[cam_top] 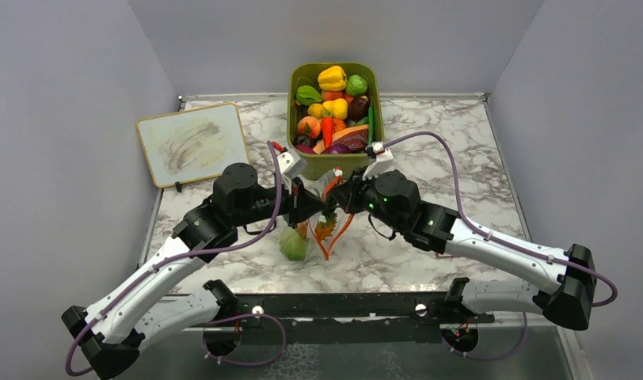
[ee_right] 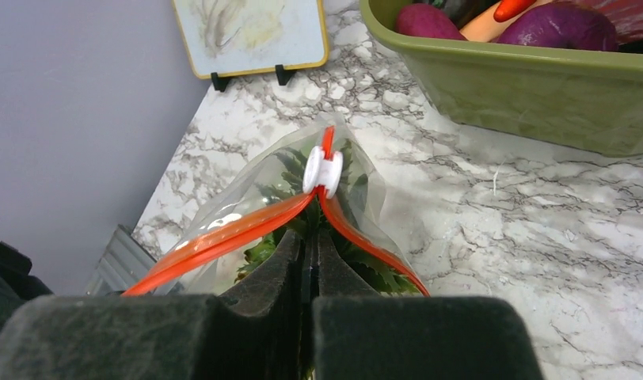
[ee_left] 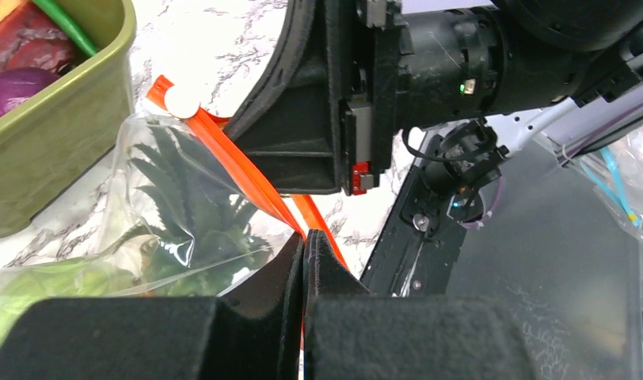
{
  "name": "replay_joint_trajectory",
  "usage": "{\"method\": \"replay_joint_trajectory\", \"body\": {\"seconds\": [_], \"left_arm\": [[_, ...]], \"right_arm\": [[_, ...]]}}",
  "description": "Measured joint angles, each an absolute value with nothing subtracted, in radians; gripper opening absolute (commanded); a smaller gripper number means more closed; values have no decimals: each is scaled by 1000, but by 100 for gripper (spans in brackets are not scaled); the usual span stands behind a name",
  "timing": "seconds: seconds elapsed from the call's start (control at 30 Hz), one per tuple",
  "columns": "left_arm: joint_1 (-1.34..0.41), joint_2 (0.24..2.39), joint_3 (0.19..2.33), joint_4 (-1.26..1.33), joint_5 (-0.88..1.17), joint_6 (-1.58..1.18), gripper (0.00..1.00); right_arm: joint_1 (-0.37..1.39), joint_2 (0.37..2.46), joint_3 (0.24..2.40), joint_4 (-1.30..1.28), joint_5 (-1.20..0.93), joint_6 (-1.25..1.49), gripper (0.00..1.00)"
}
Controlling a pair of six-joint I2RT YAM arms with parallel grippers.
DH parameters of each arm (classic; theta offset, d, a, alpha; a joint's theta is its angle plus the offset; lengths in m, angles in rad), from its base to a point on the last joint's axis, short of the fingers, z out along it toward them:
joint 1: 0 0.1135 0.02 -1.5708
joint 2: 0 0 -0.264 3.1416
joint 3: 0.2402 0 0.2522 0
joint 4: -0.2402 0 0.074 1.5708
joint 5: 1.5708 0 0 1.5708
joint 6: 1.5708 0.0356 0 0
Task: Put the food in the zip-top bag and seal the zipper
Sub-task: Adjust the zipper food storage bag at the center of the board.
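Observation:
The zip-top bag (cam_top: 306,237) lies on the marble between my two arms, holding a light-green cabbage ball (cam_top: 293,245) and an orange fruit with a leafy top (cam_top: 325,228). Its orange-red zipper (ee_left: 223,150) splits into two strips below a white slider (ee_right: 322,172). My left gripper (ee_left: 304,244) is shut on one strip of the zipper. My right gripper (ee_right: 309,241) is shut with its tips inside the V of the two strips, just in front of the slider and above the green leaves (ee_right: 382,273). I see nothing between the right gripper's fingers.
An olive-green bin (cam_top: 296,119) full of toy produce stands right behind the bag; its wall (ee_right: 524,95) is close to my right wrist. A small whiteboard (cam_top: 193,142) leans at the back left. Grey walls close in both sides.

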State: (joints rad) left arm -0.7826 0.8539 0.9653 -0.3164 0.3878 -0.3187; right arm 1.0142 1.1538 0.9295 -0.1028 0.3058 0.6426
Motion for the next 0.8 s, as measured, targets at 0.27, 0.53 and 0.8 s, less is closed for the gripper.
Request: {"method": "replay_joint_trajectory", "body": {"seconds": [0.27, 0.53, 0.8], "left_arm": [[-779, 846, 946, -296, 424, -296, 0], [-781, 822, 945, -323, 326, -278, 0], [-783, 822, 944, -331, 195, -257, 0]], "right_arm": [[1015, 1184, 916, -71, 360, 675, 16], [1015, 1131, 913, -118, 302, 635, 38], [1014, 970, 979, -214, 193, 536, 41]]}}
